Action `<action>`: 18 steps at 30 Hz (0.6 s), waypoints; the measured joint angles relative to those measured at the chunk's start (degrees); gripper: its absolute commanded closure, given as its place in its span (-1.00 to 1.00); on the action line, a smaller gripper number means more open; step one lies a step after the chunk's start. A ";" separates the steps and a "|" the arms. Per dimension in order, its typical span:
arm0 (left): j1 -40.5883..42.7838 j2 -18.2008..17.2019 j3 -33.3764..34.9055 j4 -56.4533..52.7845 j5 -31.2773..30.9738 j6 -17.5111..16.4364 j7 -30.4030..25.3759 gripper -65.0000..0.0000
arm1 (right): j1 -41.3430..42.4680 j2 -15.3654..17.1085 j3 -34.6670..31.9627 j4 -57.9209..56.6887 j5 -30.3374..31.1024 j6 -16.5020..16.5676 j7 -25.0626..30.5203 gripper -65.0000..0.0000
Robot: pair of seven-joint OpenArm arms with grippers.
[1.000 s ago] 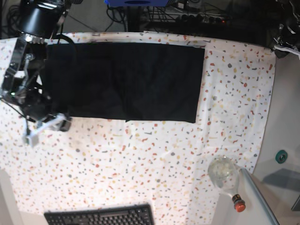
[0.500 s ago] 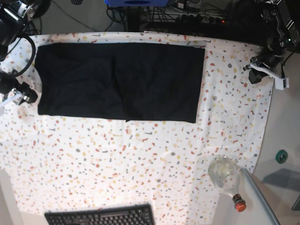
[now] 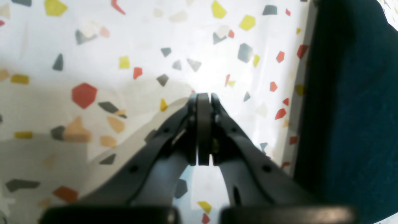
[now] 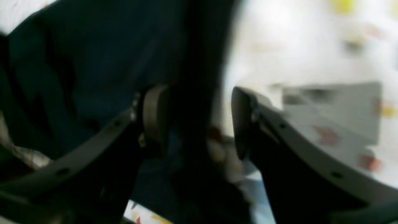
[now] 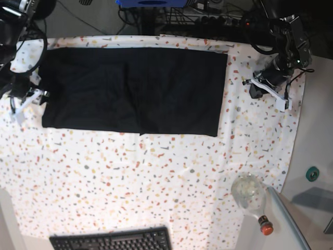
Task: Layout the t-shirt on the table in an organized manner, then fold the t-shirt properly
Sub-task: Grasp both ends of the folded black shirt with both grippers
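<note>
Counter [image 5: 156,177]: white cloth cover with red, yellow and grey flecks, fills most of the base view.

T-shirt [image 5: 130,88]: black, flat, folded into a wide rectangle on the far half of the counter, long side running left-right. Edges look fairly straight, with a small step along the near edge.

Left end effector [image 5: 268,86]: on the base view's right, over bare counter just beside the t-shirt's right edge, not touching it. Wrist view shows the jaws pressed fully together, nothing between them; dark fabric runs along that view's right side.

Right end effector [image 5: 26,99]: at the t-shirt's left edge. Wrist view is blurred; jaws stand apart with dark fabric in the gap. The pads don't pinch the cloth yet.

Keyboard [image 5: 112,240]: black, near edge. Clear bottle with red cap [image 5: 253,200]: lying at the near right corner.
</note>
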 measured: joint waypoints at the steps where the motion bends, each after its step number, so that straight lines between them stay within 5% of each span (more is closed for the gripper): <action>1: -0.11 -0.13 0.00 -0.09 0.02 0.00 0.00 1.00 | -0.22 -0.13 -0.35 -0.02 0.76 0.22 -0.02 0.10; 18: -0.55 0.74 9.49 -3.21 -1.03 0.02 -7.82 1.00 | 0.35 -1.97 -4.92 0.37 1.36 0.66 -0.39 0.12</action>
